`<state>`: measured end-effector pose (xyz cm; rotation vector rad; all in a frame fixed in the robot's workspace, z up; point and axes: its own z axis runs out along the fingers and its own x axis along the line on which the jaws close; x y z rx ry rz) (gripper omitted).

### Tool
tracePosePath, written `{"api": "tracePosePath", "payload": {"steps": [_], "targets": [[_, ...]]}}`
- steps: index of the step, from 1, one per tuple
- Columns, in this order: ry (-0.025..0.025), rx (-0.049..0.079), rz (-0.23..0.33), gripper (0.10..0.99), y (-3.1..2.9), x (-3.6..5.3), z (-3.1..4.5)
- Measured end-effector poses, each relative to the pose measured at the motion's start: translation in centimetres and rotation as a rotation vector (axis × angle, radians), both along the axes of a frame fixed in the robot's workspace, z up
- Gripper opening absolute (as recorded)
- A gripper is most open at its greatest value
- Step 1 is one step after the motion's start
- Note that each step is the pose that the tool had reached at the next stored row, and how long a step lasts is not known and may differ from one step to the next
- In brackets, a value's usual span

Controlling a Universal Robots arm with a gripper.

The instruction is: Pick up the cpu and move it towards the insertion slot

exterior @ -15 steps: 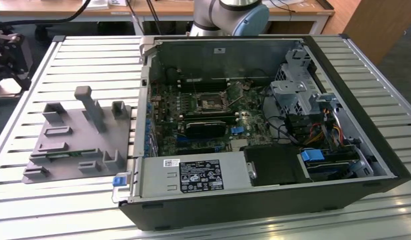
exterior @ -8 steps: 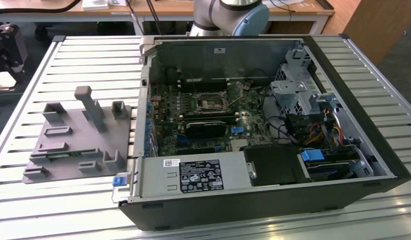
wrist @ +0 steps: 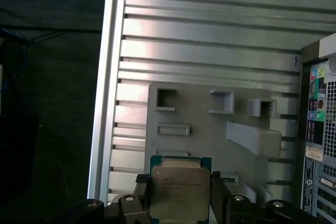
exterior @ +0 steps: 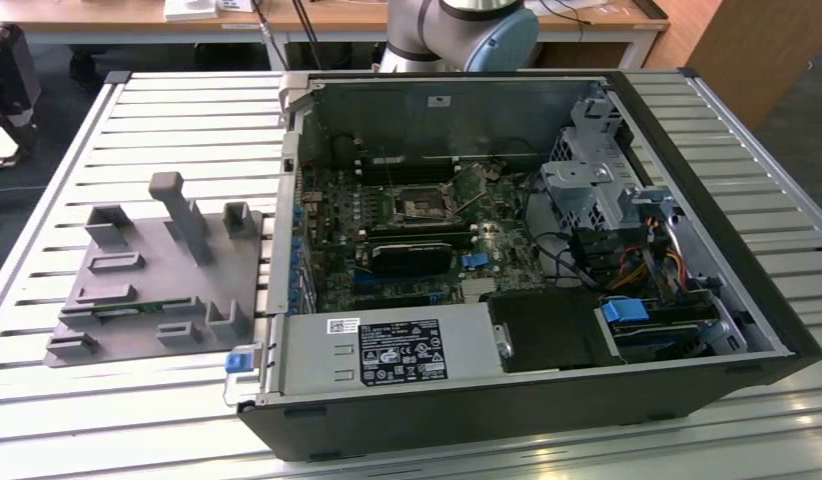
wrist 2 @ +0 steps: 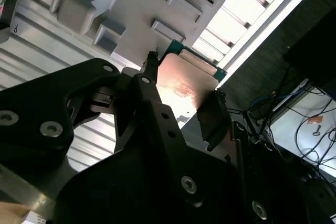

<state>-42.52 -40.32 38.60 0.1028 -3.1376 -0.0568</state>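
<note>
The cpu (wrist: 177, 192), a flat square chip with a shiny metal top and a thin green rim, sits between two black fingers in both wrist views. My gripper (wrist: 178, 182) is shut on it by two opposite edges, and the chip (wrist 2: 184, 85) is held up above the grey fixture plate (wrist: 210, 129). In the exterior view the insertion slot (exterior: 421, 208) is a small dark square socket with a metal frame on the green board inside the open computer case. The same plate (exterior: 144, 280) lies at the exterior view's left of the case.
The open black computer case (exterior: 705, 300) stands on a slatted metal table (exterior: 184, 110), and its back panel (wrist: 317, 129) shows beside the plate. A long black card (exterior: 411, 255) lies just in front of the socket. The arm's base (exterior: 465, 30) rises behind the case.
</note>
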Motion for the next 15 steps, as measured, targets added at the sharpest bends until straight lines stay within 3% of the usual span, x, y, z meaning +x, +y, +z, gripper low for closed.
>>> {"api": "tracePosePath", "payload": {"steps": [8, 15], "targets": [[0.0000, 0.000, 0.000, 0.549, 0.00, 0.01, 1.77], [-0.0001, 0.000, 0.000, 0.549, 0.00, 0.90, 1.85]]}}
